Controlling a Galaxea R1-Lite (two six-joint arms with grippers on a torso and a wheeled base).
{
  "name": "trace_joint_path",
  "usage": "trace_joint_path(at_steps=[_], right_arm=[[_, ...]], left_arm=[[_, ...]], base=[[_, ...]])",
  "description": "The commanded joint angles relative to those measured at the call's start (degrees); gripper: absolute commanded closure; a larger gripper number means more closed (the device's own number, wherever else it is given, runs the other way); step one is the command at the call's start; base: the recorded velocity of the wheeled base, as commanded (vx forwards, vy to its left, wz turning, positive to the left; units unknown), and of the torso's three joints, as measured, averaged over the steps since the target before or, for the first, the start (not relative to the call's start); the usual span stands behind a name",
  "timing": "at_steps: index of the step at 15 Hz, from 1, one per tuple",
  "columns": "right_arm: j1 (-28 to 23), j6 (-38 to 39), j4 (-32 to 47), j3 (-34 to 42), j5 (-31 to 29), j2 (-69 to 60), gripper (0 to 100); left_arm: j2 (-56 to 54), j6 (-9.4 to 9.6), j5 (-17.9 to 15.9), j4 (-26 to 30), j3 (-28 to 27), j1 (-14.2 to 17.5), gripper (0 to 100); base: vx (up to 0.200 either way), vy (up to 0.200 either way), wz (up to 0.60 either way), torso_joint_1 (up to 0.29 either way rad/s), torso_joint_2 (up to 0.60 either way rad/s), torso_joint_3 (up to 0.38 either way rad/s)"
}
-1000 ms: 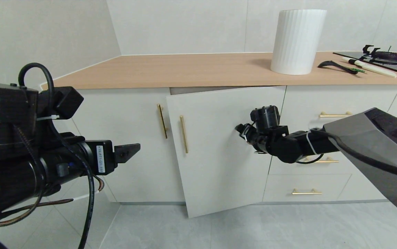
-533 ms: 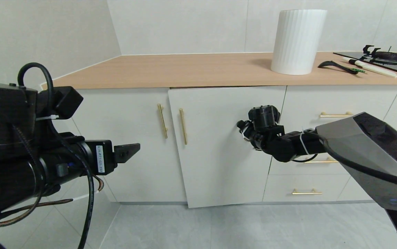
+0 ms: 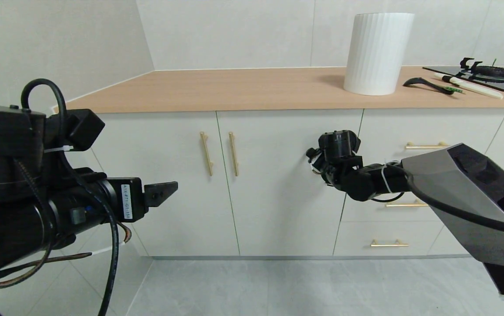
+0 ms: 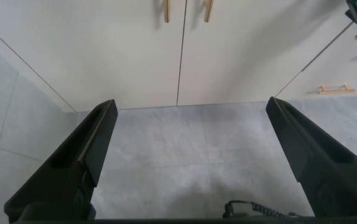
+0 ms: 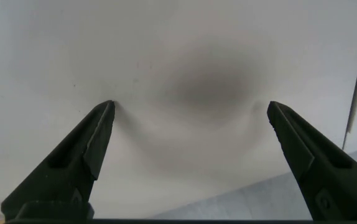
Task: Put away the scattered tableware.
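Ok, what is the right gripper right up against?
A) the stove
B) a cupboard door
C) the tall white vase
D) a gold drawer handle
B: the right gripper has its open fingertips at the plain flat door, well below the counter and away from any handle.

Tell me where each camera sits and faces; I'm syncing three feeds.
Head: on the head, facing forward and down at cabinet doors and counter; both arms show.
Left wrist: behind the open left tool, facing floor and door bottoms.
Right wrist: behind the open right tool, close against one door.
Shared: head and left wrist views both show the gold handles.
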Motion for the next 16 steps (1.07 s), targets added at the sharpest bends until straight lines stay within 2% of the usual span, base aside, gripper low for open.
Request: trace_joint_path(at_steps=[1,3,5,9,12,14,15,16], right_arm=[[-0.45,0.07,-0.05,-0.02,-0.33,-0.09,0],[-0.36,0.07,-0.05,0.86,-0.42,-1.58,0],[0.26,-0.19,0.04,5.08,0.02,-4.75,0],[3.24,-3.62,-0.49,21.16,0.11,-20.04,0],[2.89,-11.00,-0.49,37.25,-0.25,-43.33,0],[2.89,-18.65,-0.49,47.97,-0.25,-58.80,0],[2.89,-20.93,-0.49,50.78,-0.25,-62.23,0],[2.89,-28.49,-0.49,59.31,-0.33,-73.74,0]], left_arm=[[0.01,0.01,0.01,-0.02,0.07,0.02,0],[0.01,0.01,0.01,-0.02,-0.01,0.02,0],[-0.08,0.01,0.01,-0.02,0.07,0.02,0],[-1.13,0.01,-0.07,-0.02,0.16,0.02,0],[-6.58,0.27,-0.07,-0.11,2.18,-0.07,0],[-11.59,3.17,0.19,-0.02,3.32,-0.07,0],[-12.91,3.88,0.19,0.07,4.12,0.02,0],[-19.06,6.51,0.10,-0.02,9.39,0.02,0]], base=[[0.000,0.000,0.00,0.000,0.00,0.000],[0.000,0.000,0.00,0.000,0.00,0.000],[0.000,0.000,0.00,0.000,0.00,0.000],[0.000,0.000,0.00,0.000,0.00,0.000],[0.000,0.000,0.00,0.000,0.00,0.000],[0.000,0.000,0.00,0.000,0.00,0.000],[0.000,0.000,0.00,0.000,0.00,0.000],[0.000,0.000,0.00,0.000,0.00,0.000]])
